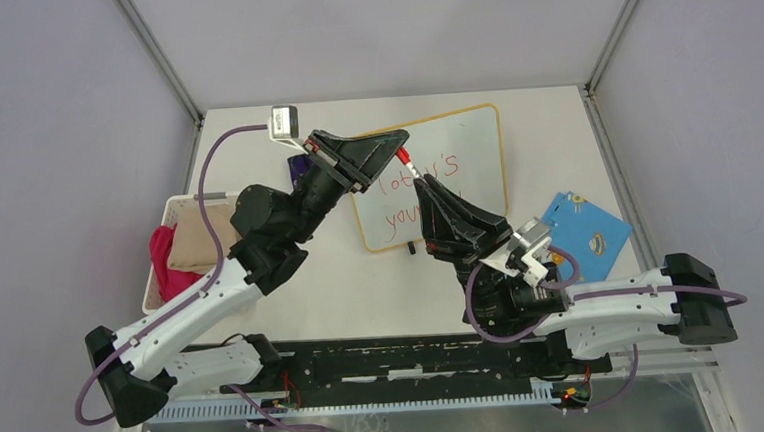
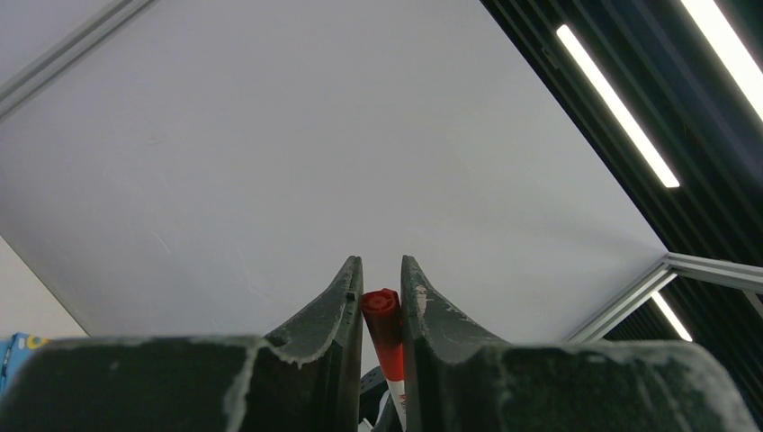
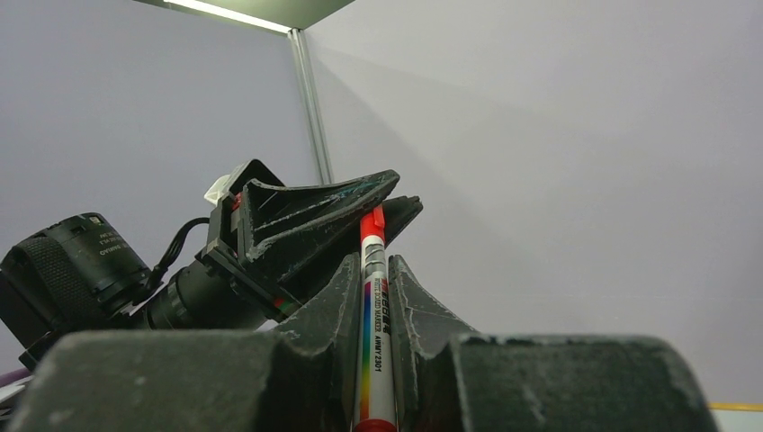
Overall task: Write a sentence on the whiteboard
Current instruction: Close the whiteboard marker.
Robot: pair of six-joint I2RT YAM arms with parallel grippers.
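The whiteboard (image 1: 474, 140) lies flat mid-table, yellow-framed. On it is the sentence (image 1: 443, 167) in red marker, two lines, partly covered by the grippers. A whiteboard marker (image 1: 410, 166) hangs above the board, held from both ends. My left gripper (image 1: 400, 147) is shut on its red cap (image 2: 381, 304). My right gripper (image 1: 423, 183) is shut on the white barrel (image 3: 372, 342). In the right wrist view the cap (image 3: 372, 225) looks joined to the barrel, pinched by the left fingers (image 3: 315, 202). The marker's tip is hidden.
A white basket (image 1: 189, 201) holding pink and tan cloths stands at the table's left. A blue patterned cloth (image 1: 584, 229) lies right of the board. A small purple object (image 1: 300, 166) sits under the left arm. Both arm bases (image 1: 387, 361) line the near edge.
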